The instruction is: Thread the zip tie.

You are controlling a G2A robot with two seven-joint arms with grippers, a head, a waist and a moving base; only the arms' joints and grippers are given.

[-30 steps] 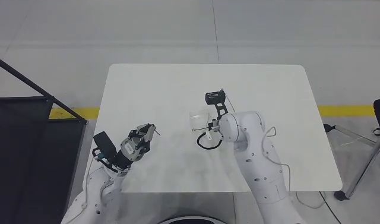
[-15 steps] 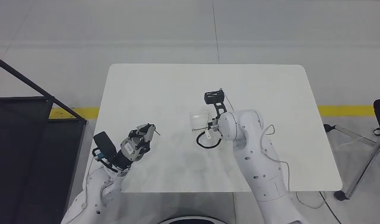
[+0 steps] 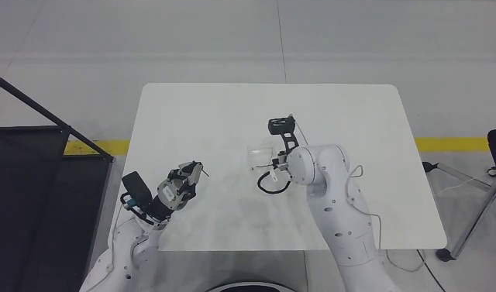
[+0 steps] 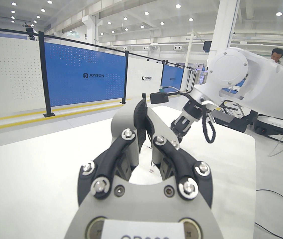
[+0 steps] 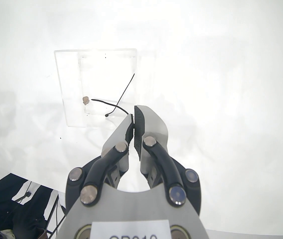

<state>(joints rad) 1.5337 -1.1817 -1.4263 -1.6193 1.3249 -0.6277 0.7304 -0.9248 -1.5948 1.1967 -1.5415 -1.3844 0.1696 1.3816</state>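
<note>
The right tool point(image 5: 133, 116) is pinching shut on what seems to be one end of the thin black zip tie point(image 5: 116, 105). The tie is crossing another one over a clear block point(image 5: 69, 95) lying mid-table point(image 5: 206, 50). The left tool point(image 4: 144, 108) is sitting closed, gripping a thin black zip tie too, well apart from them.

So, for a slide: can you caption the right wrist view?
Right gripper, shut on a thin black zip tie, at the edge of a clear block on the white table.

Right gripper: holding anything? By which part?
Right gripper is shut on a black zip tie, pinched at one end of its strap, over the clear block.
</note>
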